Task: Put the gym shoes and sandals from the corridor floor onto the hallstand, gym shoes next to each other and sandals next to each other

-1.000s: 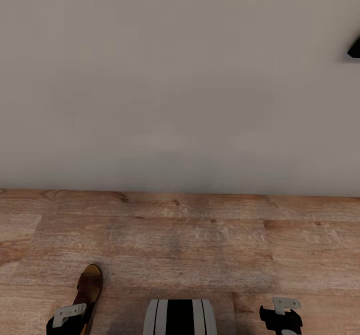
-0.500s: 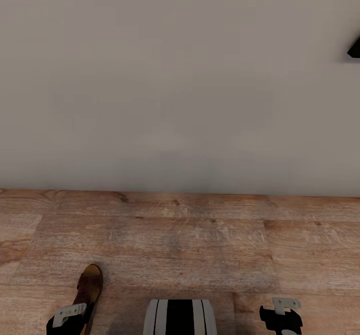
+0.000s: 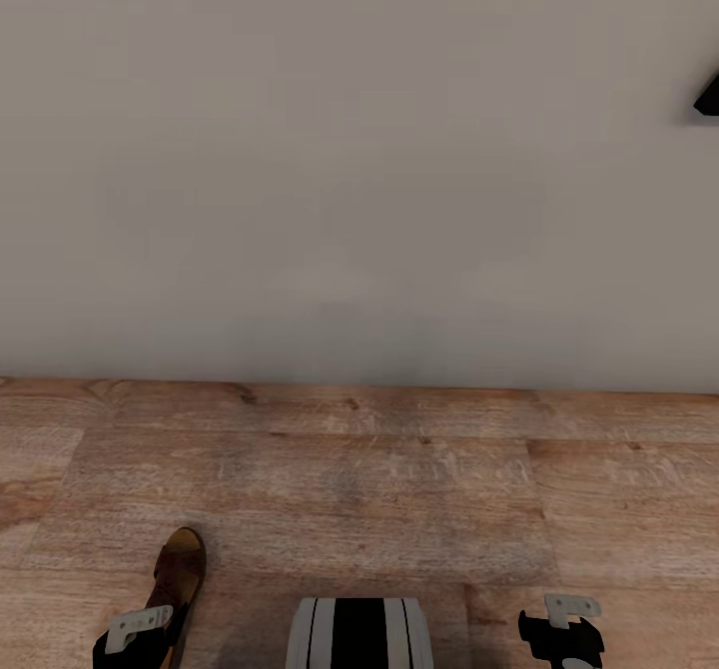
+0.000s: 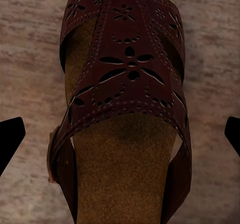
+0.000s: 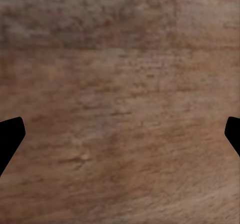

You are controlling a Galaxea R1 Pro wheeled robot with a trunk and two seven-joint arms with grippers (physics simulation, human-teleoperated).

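Note:
One brown leather sandal (image 3: 178, 571) with a tan insole lies on the corridor floor (image 3: 399, 489) at the lower left of the head view, toe pointing towards the wall. My left gripper (image 3: 135, 637) hangs over its heel end. In the left wrist view the sandal (image 4: 125, 83) with its cut-out strap lies directly below the open left gripper (image 4: 120, 134), whose dark fingertips (image 4: 10, 139) stand wide on either side without touching it. My right gripper (image 3: 564, 629) is open over bare planks (image 5: 120, 108). The gym shoes and the hallstand are out of view.
A plain grey wall (image 3: 359, 170) rises straight ahead where the wood planks end. A small dark object (image 3: 709, 98) juts in at the upper right edge. My striped trunk (image 3: 361, 634) sits at the bottom centre between the arms.

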